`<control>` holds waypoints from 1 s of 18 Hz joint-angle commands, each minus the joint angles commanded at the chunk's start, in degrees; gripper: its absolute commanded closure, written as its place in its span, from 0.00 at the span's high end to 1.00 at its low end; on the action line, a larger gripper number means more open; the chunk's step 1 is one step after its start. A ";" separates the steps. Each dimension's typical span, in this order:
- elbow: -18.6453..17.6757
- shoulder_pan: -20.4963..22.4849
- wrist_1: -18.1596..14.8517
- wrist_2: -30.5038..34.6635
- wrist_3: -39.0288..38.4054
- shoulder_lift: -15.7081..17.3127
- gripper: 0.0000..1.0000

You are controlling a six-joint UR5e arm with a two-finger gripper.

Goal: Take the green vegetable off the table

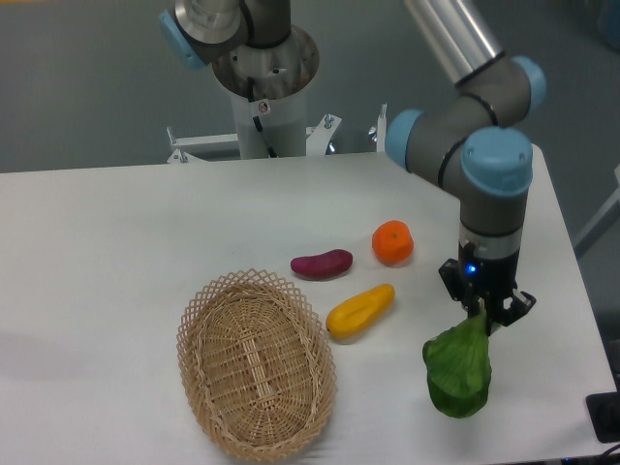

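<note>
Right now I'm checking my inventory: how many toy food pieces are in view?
4. The purple eggplant piece and the orange fruit lie mid-table, the yellow vegetable beside the wicker basket, and the green vegetable hangs in the end effector. None looks hidden.

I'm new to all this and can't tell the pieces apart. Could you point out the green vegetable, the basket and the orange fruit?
green vegetable (pixel 458 373), fixed camera, middle of the leafy end.
basket (pixel 193 302), fixed camera, upper left rim.
orange fruit (pixel 392 242), fixed camera, middle of its top.
</note>
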 joint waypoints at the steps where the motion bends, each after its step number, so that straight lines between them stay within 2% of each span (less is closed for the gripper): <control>1: 0.09 -0.44 0.00 -0.54 -1.67 0.62 0.24; 4: -0.53 -1.05 0.00 -0.72 -3.44 1.93 0.24; 6: -0.53 -1.14 -1.13 -0.80 -6.16 3.26 0.24; 11: -0.44 -3.69 -1.58 -0.72 -10.55 4.40 0.24; 18: -0.62 -6.06 -1.67 -0.28 -12.76 5.11 0.24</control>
